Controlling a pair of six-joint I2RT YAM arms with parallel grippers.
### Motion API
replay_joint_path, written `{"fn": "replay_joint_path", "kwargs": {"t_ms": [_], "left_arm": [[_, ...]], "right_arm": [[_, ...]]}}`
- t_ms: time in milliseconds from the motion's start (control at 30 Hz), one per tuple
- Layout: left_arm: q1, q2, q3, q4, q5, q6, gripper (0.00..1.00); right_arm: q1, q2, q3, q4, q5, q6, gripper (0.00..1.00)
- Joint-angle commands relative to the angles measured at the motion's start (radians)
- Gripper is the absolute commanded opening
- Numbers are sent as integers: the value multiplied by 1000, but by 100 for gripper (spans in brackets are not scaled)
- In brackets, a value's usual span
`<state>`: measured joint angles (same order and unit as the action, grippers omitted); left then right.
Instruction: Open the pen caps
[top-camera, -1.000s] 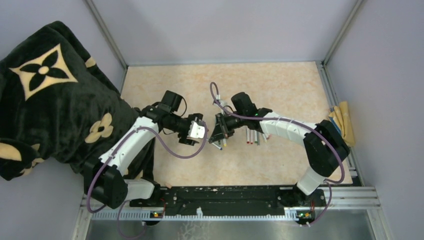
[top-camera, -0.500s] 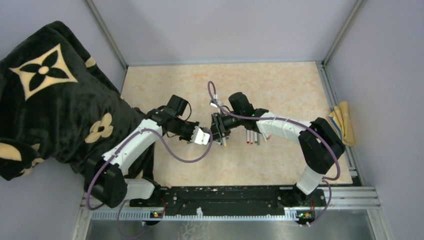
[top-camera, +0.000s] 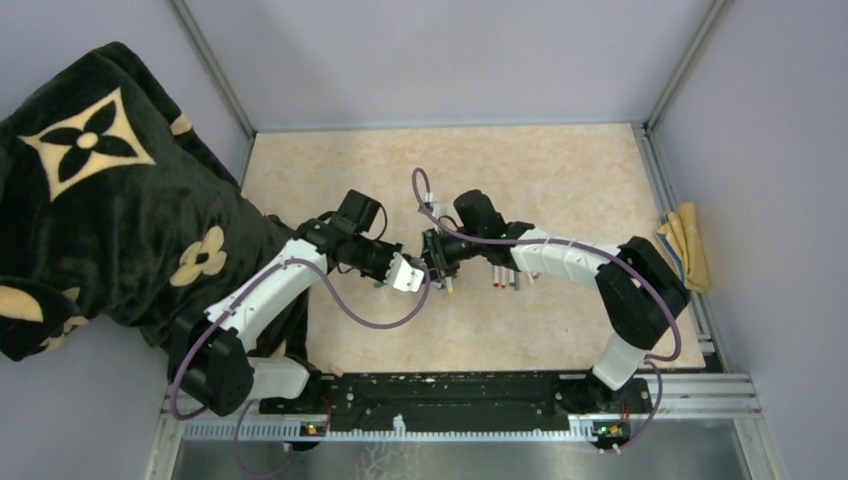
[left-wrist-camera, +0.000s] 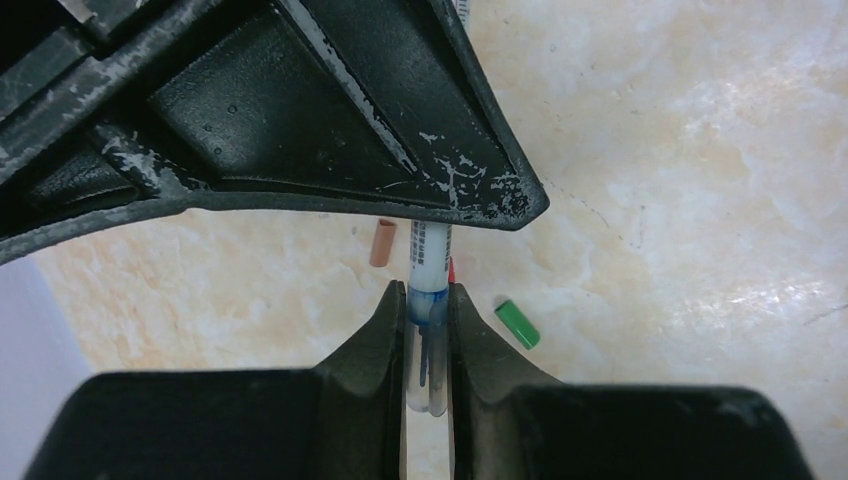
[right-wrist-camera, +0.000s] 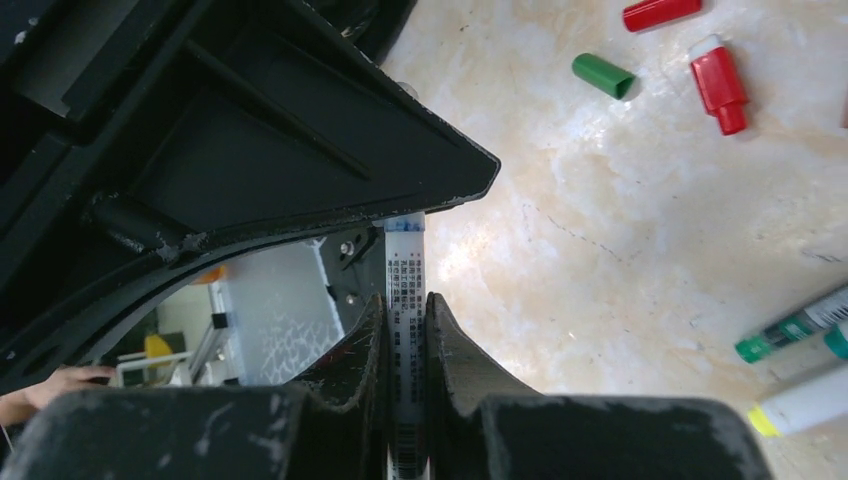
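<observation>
My left pincer (left-wrist-camera: 428, 292) clamps the cap end of one pen (left-wrist-camera: 428, 250) mid-counter (top-camera: 560, 180), my right pincer (right-wrist-camera: 405, 300) grips the barrel. Cap not off. Green cap (right-wrist-camera: 603, 75), red cap (right-wrist-camera: 660, 13) and brown cap (left-wrist-camera: 382, 243) lie loose. Other pens (top-camera: 505, 272) wait at 3 o'clock.

Left tool (left-wrist-camera: 428, 298) swung across to the right tool (right-wrist-camera: 405, 302), jaws closed from wide onto the pen (left-wrist-camera: 429, 250)

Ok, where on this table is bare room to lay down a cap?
Bare: the far strip of the table along the back wall, and the near patch in front of the black base rail. Crowded: the middle, where the left pincer and right pincer hold one pen, and just right of it, where pens lie.
</observation>
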<state>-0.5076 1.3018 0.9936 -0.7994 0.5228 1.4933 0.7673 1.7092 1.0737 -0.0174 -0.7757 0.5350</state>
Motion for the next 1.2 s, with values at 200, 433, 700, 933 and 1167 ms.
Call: {"fn": "replay_joint_path", "kwargs": {"t_ms": [200,433,700,933,1167], "left_arm": [[59,59,-11,82,-259,34,0],[192,117,62,63,-234,57,0],[280,105,28,77,-271,114,0],[328,103,-12,106,-321,152,0],[355,101,-32,120,-381,179,0]], "right_arm": [[-47,-244,-184,-117,110,-64,0],[-49,-307,-231,-168,144,-92,0],[-51,-336,-241,-189,168,-100,0],[-52,-366,-230,-244,170,-127,0],[-52,-424,-259,-290,173,-132,0]]}}
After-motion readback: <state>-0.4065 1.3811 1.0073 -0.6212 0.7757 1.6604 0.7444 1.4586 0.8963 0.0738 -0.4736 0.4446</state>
